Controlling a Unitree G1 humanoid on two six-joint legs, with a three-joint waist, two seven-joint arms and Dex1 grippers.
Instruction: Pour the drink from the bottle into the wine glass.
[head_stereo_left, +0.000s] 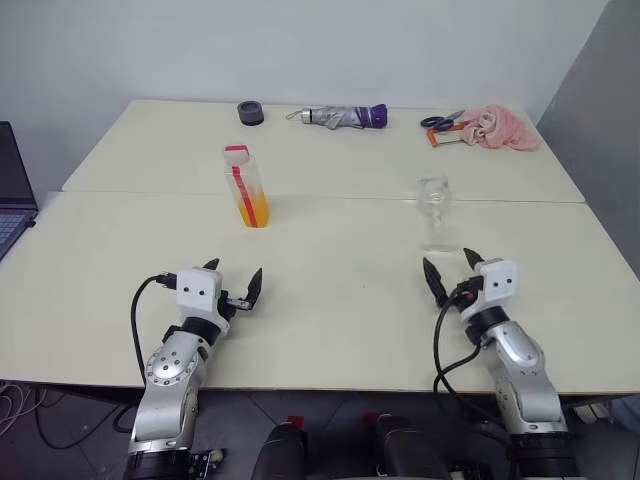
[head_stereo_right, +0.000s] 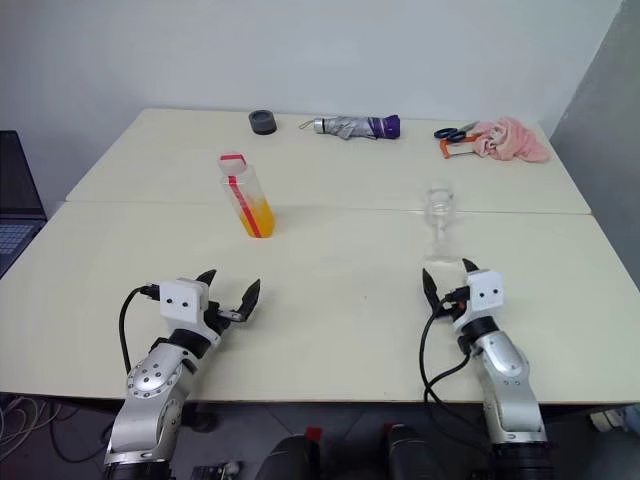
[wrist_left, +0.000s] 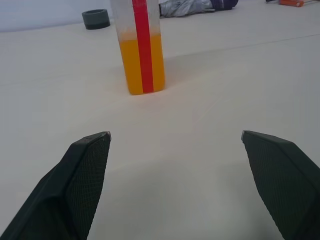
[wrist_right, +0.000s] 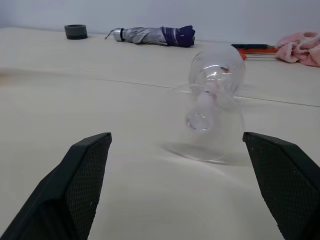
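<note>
The clear bottle (head_stereo_left: 247, 186) with a red label strip and a red-and-white cap stands upright on the cream table (head_stereo_left: 330, 300), left of centre. The orange drink (wrist_left: 131, 62) fills its lower part. Right of centre, the empty wine glass (head_stereo_left: 434, 205) stands on its foot. My left gripper (head_stereo_left: 233, 275) is open and empty near the front edge, pointing at the bottle (wrist_left: 141, 45) from a short way off. Just in front of the wine glass (wrist_right: 212, 95), my right gripper (head_stereo_left: 449, 262) is also open and empty.
Along the far side lie a dark round ring (head_stereo_left: 250, 112), a folded grey-and-purple umbrella (head_stereo_left: 345, 117), scissors (head_stereo_left: 440, 122) and a pink cloth (head_stereo_left: 500, 128). A laptop (head_stereo_left: 12, 190) sits at the left edge. A seam (head_stereo_left: 330, 196) crosses between two joined tabletops.
</note>
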